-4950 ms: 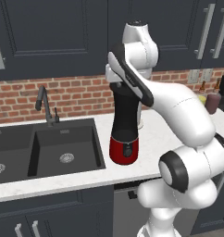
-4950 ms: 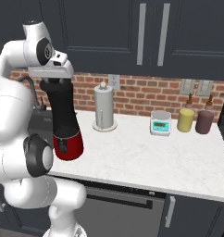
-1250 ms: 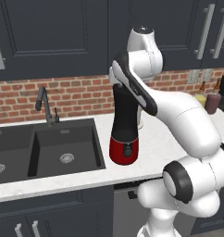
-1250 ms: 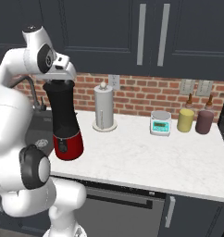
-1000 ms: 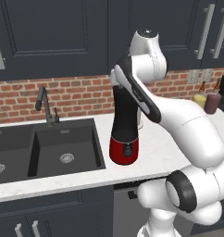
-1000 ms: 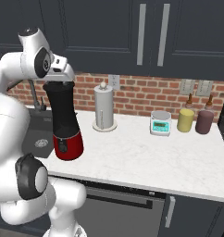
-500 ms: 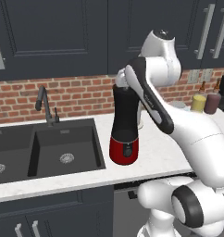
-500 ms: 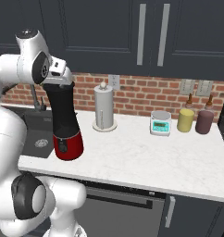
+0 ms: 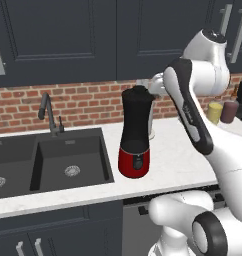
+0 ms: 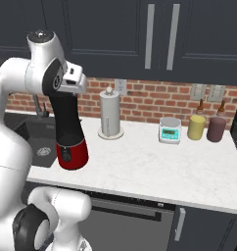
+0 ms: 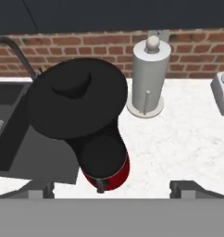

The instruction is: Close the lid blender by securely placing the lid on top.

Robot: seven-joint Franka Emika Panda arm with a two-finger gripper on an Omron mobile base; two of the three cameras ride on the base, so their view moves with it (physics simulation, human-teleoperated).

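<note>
Black and round, the lid (image 11: 77, 97) sits on top of the blender (image 9: 136, 134), whose red base stands on the white counter (image 10: 154, 162) just right of the sink (image 9: 53, 162). The gripper (image 11: 111, 187) hangs above and to the right of the jar, fingers spread wide and holding nothing. A paper towel holder (image 10: 109, 117) stands farther back by the brick wall, with a small scale (image 10: 169, 130) to its right.

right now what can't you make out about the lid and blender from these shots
- Whether the lid is fully seated: the hand view looks down on it, so the seam is hidden.
- The blender top in the right base view: the arm covers it.
- The scale readout: too small.
- The hand's fingers: cut off at the bottom edge.
</note>
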